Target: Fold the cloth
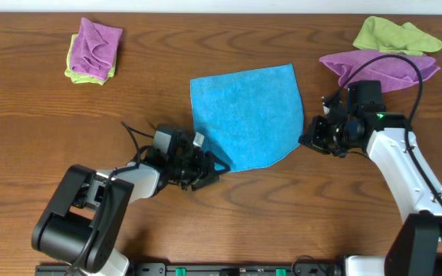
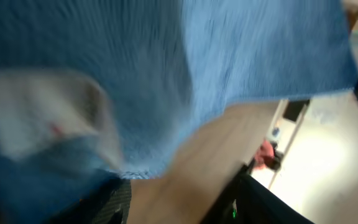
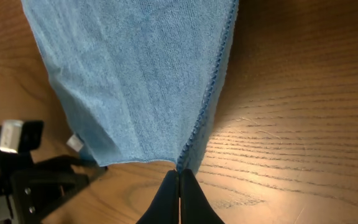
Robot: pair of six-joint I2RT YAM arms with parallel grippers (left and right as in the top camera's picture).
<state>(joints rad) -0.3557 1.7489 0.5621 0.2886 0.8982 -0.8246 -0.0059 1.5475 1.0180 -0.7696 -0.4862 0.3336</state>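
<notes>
While one sky-blue cloth [image 1: 244, 115] lies spread on table [image 1: 21, 138], right gripper [image 3: 179, 177] is clamped tight on its corner; left gripper [image 1: 213, 169] at tagged corner, part open. Purple cloths [image 1: 97, 40]: two. Lime-green cloths [image 1: 394, 34]: two.

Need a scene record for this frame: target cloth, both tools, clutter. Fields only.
target: bright sky-blue square microfibre cloth, spread at table centre, not yet folded
tag: small white tag at the cloth's near-left corner
left tool: at the near-left corner; wrist view blurred, part open
right tool: shut, pinching the cloth's near-right corner
far left: folded purple cloth on folded lime-green cloth
far right: crumpled purple cloth beside crumpled lime-green cloth
surface: brown wooden table
</notes>
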